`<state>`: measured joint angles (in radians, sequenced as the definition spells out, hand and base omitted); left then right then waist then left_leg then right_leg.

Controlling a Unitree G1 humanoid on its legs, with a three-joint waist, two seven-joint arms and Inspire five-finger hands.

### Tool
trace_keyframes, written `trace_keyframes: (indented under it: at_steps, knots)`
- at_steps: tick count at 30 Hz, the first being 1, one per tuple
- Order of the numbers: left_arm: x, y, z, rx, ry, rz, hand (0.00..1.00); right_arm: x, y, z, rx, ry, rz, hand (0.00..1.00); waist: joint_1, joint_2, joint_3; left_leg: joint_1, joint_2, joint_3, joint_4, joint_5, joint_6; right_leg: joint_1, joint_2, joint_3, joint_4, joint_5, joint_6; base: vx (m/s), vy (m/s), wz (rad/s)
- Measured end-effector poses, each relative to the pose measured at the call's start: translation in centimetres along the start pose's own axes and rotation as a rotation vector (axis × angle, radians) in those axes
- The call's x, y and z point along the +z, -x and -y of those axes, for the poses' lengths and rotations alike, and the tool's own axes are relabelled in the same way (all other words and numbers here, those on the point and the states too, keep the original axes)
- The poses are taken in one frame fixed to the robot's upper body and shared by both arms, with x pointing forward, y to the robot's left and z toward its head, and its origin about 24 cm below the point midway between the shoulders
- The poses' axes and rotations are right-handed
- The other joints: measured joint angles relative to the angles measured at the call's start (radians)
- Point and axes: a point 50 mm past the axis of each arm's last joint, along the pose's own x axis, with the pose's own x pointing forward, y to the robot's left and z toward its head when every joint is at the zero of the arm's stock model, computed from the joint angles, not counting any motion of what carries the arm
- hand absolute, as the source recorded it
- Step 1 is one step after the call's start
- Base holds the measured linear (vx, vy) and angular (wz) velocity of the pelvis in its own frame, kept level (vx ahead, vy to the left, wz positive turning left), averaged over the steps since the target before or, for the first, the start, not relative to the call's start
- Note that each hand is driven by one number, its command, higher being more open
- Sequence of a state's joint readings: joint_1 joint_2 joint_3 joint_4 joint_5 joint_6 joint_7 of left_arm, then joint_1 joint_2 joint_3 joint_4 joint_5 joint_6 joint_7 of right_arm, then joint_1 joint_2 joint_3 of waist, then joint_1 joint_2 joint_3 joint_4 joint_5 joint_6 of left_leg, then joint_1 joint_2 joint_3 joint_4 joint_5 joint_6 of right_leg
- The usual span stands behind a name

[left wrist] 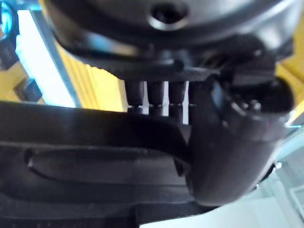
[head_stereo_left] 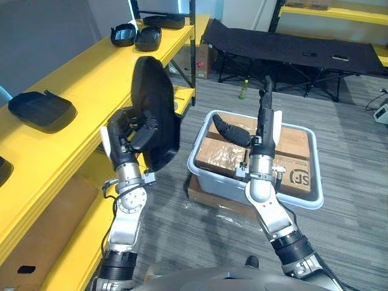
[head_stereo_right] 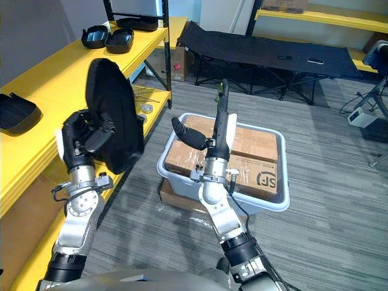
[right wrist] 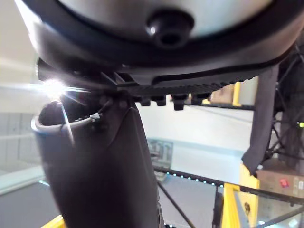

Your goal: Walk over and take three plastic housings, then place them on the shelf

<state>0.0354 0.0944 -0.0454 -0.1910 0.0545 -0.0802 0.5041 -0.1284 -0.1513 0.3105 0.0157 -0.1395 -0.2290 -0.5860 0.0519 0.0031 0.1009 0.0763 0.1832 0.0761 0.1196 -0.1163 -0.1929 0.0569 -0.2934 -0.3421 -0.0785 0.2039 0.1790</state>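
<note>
Left hand [head_stereo_left: 130,138] raised, gripping upright plastic housing [head_stereo_left: 154,103]; right hand [head_stereo_left: 264,133] raised, fingers [head_stereo_left: 265,100] straight

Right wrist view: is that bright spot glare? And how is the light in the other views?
Right wrist view: yes, a starburst flare by the right hand, against a bright backdrop. Left wrist view: backlit, so the left hand and the plastic housing it grips show as dark shapes. Eye views: even light, no glare.

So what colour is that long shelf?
The long shelf is bright yellow, clearest in the left eye view.
</note>
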Motion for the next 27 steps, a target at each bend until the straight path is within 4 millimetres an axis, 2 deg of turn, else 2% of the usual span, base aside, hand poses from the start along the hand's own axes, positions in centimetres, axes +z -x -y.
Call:
trace_keyframes:
  at_steps: [8,14,19,24,27]
  knots:
    - [0.3,0.0,-0.7,0.082,-0.009,0.018,0.00,-0.3,1.7,0.6,0.086,-0.128,-0.074,1.00,-0.007,0.000,0.000,0.000,0.000,0.007,0.001,-0.005,0.003,-0.005,0.000,0.002,0.000,-0.001,-0.001,0.00,0.000,0.00]
    - [0.6,0.3,-2.2,0.099,0.155,0.005,0.00,-1.8,3.0,2.0,0.136,-0.168,-0.164,1.00,-0.017,-0.001,0.000,0.000,0.000,0.014,0.001,-0.007,0.003,-0.011,0.000,0.007,0.000,-0.001,-0.002,0.00,0.009,-0.02]
    - [2.4,1.0,-3.1,0.040,0.336,0.098,0.00,-2.4,3.6,3.1,0.197,-0.158,-0.192,1.00,-0.022,-0.001,0.000,0.000,0.000,0.015,0.001,-0.008,0.004,-0.010,0.000,0.007,0.000,-0.002,-0.001,0.00,0.000,0.00]
    - [3.8,1.5,-3.2,-0.047,0.360,0.175,0.00,-2.4,3.7,3.1,0.237,-0.183,-0.194,1.00,-0.021,-0.001,0.000,-0.001,0.000,0.015,0.001,-0.008,0.005,-0.009,0.000,0.006,0.000,-0.002,-0.002,0.00,0.000,0.00]
    - [3.9,1.6,-3.2,-0.067,0.359,0.188,0.00,-1.9,3.5,3.2,0.265,-0.195,-0.172,1.00,-0.019,-0.001,0.000,-0.003,0.000,0.014,0.001,-0.009,0.006,-0.009,0.000,0.005,0.000,-0.004,-0.003,0.00,0.000,0.00]
